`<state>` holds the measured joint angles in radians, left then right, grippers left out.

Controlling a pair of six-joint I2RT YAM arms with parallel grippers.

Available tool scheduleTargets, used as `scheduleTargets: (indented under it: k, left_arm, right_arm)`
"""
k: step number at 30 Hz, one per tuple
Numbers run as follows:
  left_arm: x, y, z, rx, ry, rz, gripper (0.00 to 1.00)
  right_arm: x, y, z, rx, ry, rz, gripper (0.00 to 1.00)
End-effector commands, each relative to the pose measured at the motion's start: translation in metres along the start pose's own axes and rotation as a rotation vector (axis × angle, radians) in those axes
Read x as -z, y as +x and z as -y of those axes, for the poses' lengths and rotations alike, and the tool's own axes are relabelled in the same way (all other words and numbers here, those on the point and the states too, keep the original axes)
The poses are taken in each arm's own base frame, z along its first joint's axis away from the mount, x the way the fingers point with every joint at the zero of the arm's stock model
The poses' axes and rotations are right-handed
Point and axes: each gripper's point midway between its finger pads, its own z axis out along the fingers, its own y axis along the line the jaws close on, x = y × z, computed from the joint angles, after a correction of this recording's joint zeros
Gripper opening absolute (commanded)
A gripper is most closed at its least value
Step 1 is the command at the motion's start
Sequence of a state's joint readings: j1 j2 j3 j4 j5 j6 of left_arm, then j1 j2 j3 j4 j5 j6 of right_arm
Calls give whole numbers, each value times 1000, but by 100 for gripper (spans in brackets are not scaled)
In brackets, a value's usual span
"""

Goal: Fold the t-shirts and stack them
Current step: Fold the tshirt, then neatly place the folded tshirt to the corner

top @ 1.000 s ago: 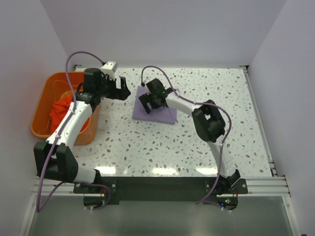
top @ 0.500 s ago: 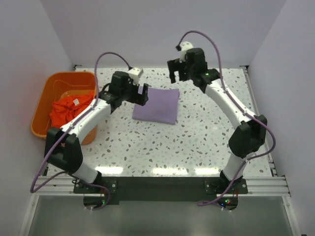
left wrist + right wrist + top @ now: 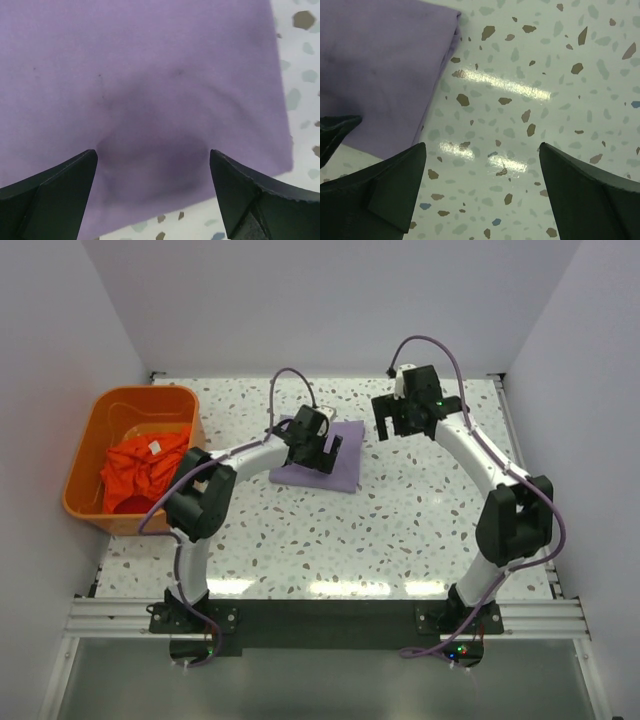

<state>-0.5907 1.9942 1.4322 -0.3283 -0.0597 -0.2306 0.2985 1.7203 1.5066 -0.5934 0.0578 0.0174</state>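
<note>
The lavender-purple t-shirt (image 3: 347, 468) lies folded into a flat rectangle at the middle back of the table. My left gripper (image 3: 327, 448) hovers open and empty just above it. In the left wrist view the cloth (image 3: 150, 75) fills the picture, and its near edge lies between my fingertips (image 3: 60, 180). My right gripper (image 3: 400, 427) is open and empty over bare table, right of the shirt. The shirt's folded edge shows at the upper left of the right wrist view (image 3: 385, 65). The orange-red t-shirt (image 3: 140, 468), with its white neck label, lies crumpled in the basket.
The rigid orange plastic basket (image 3: 84, 448) stands at the table's left edge. The speckled tabletop (image 3: 420, 520) stretches in front and to the right. White walls close in the back and both sides. A metal rail runs along the right edge (image 3: 528, 490).
My left gripper has swung right from beside the basket to over the lavender shirt. My right gripper has left the shirt, risen to the back, and now sits to the shirt's right.
</note>
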Motion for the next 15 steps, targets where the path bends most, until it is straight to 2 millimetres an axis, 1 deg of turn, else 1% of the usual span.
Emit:
scheduleTargets:
  k: [1,2,5,6,8,9,10,11,12,14,15]
  left_arm:
    - [-16,-7,-8,60,-49,6,100]
    - [-24,-1,-10,66,-68,-13,100]
    - [-37,18,-30,101,-111,-76,98]
    - [-39,20,-48,128,-140,-88,98]
    - [-42,23,-71,155,-182,-102,97]
    - [-42,23,-93,181,-211,-105,96]
    - [-42,24,-105,192,-230,-109,96]
    - [-42,23,-119,188,-258,-105,96]
    - [-42,20,-140,206,-286,-94,96]
    - [-43,17,-163,192,-325,-86,96]
    - [-41,15,-179,202,-342,-82,96]
  right_arm:
    - [32,-22,6,-1,3,92,99]
    - [31,-21,10,-8,10,88,99]
    - [29,-20,18,-20,19,80,99]
    - [29,-21,21,-25,22,80,99]
    - [26,-20,28,-38,31,69,98]
    - [24,-18,30,-40,32,59,99]
    - [23,-18,32,-46,32,56,99]
    - [21,-17,37,-54,37,50,99]
    - [19,-16,38,-56,34,42,99]
    - [18,-16,43,-67,37,37,99]
    - [16,-15,44,-68,36,33,99]
